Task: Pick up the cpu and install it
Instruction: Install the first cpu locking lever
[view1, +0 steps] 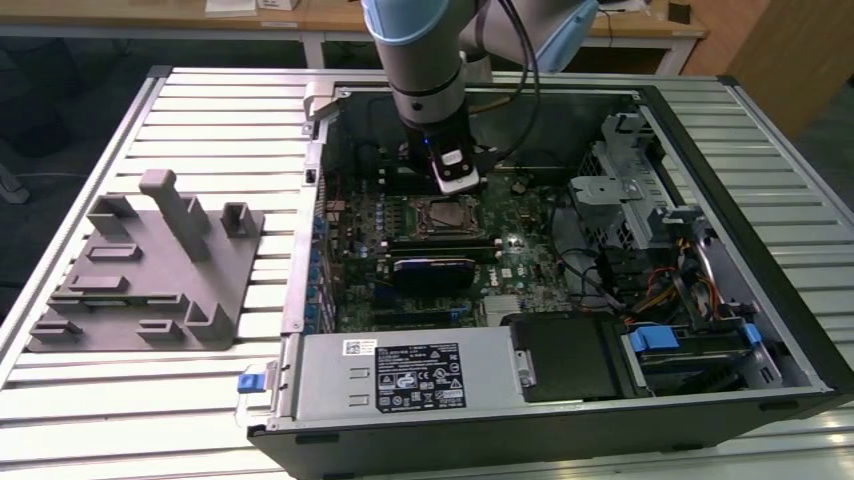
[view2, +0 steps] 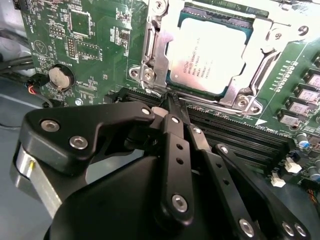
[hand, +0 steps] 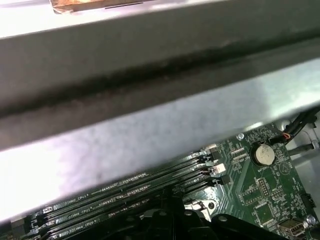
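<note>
Silvery cpu (view2: 207, 55) is seated in the socket (view2: 150, 75), frame unlatched. End effector (view2: 172, 102) is closed, empty, just beside the socket edge. Judged step: installation; remaining work calls for securing the frame.

Open black computer case (view1: 747, 330) on slatted metal counter (view1: 200, 120); arm's gripper (view1: 457, 180) low over green motherboard (view1: 521, 265), just beside square metal-framed socket (view1: 443, 215). Grey plastic fixture (view1: 147, 275) lies apart.

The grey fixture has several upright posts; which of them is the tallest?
On the grey fixture, the tallest is the slanted post near the middle of its far side. It rises well above the short blocks around it.
</note>
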